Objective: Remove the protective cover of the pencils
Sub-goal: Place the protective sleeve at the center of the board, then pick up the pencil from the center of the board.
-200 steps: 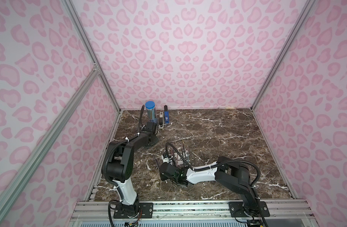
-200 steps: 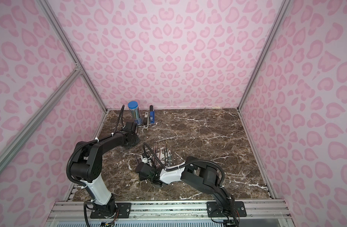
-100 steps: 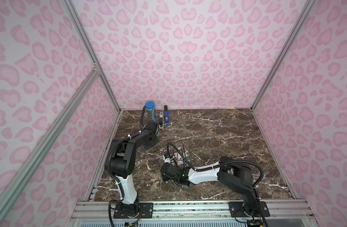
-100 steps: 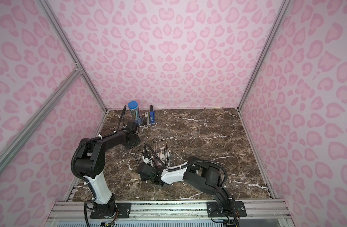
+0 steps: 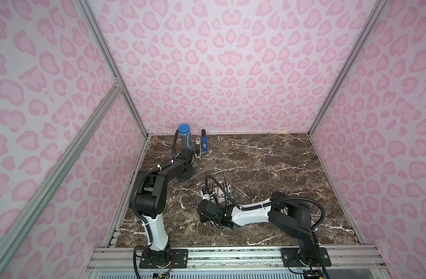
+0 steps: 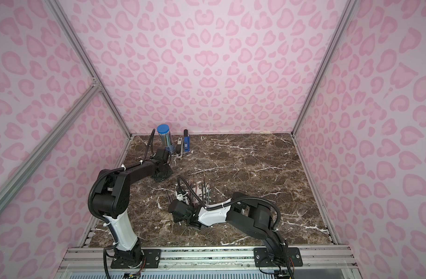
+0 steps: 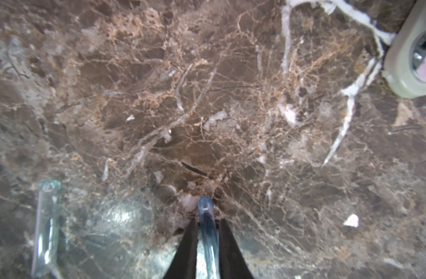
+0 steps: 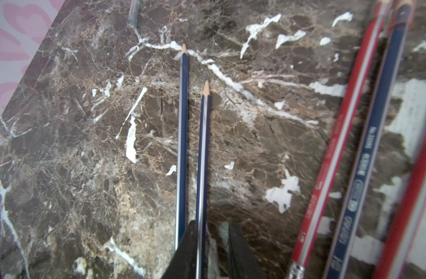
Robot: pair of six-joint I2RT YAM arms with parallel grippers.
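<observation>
Left arm (image 5: 159,183) is shifting slightly; left pincer (image 7: 208,221) is flanking a clear cap (image 7: 206,210), grip unclear. Right pincer (image 8: 212,223) is resting apart around a pencil (image 8: 204,145).

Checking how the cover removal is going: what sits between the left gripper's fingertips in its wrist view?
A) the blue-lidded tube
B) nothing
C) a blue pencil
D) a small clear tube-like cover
D: the left wrist view shows a small clear bluish cover between the dark fingers of the left gripper, and a second clear cover lies apart from it on the marble table.
</observation>
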